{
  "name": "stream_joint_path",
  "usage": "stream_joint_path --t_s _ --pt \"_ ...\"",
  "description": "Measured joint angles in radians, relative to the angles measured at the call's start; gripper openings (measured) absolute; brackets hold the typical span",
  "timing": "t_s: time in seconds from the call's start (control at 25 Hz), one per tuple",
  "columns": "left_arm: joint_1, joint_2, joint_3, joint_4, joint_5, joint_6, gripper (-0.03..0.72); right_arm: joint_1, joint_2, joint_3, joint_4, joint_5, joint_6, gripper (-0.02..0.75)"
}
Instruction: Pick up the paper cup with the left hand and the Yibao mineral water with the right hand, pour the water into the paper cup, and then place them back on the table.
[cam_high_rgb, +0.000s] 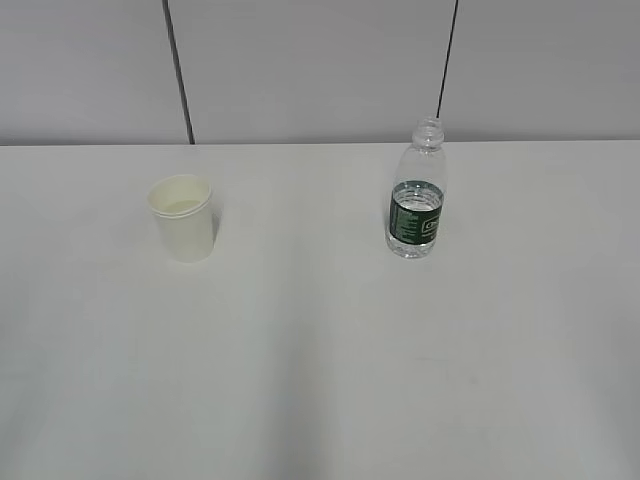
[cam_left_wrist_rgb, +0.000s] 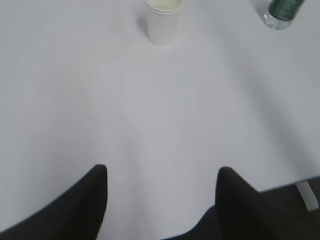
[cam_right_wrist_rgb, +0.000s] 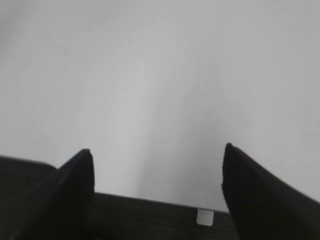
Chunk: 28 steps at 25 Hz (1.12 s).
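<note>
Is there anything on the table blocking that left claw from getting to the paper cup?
Nothing visible. In the left wrist view only bare table lies between the open left gripper and the paper cup; the bottle stands off to the side.

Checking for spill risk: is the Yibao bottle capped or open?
Open: the Yibao mineral water stands upright on the table with a bare threaded neck and no cap.

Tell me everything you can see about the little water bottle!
The small clear ribbed plastic bottle with a dark green wrap label stands upright on the white table, right of the off-white paper cup and apart from it. It has no cap. Clear water fills roughly its lower half. Nothing grips it.
</note>
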Motion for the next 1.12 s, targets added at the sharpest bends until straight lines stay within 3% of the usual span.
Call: stream_joint_path --t_s 0.12,0.24,1.12 --pt "0.071 -0.035 0.0 0.0 0.0 0.0 0.423 -0.106 -0.038 0.0 0.0 0.0 0.0 0.587" --pt "0.103 -0.08 0.0 0.0 0.0 0.0 0.423 -0.154 -0.096 0.0 0.0 0.0 0.0 0.587" --pt "0.155 -0.127 0.0 -0.001 0.001 0.0 0.396 -0.161 -0.175 0.0 0.0 0.0 0.001 0.586"
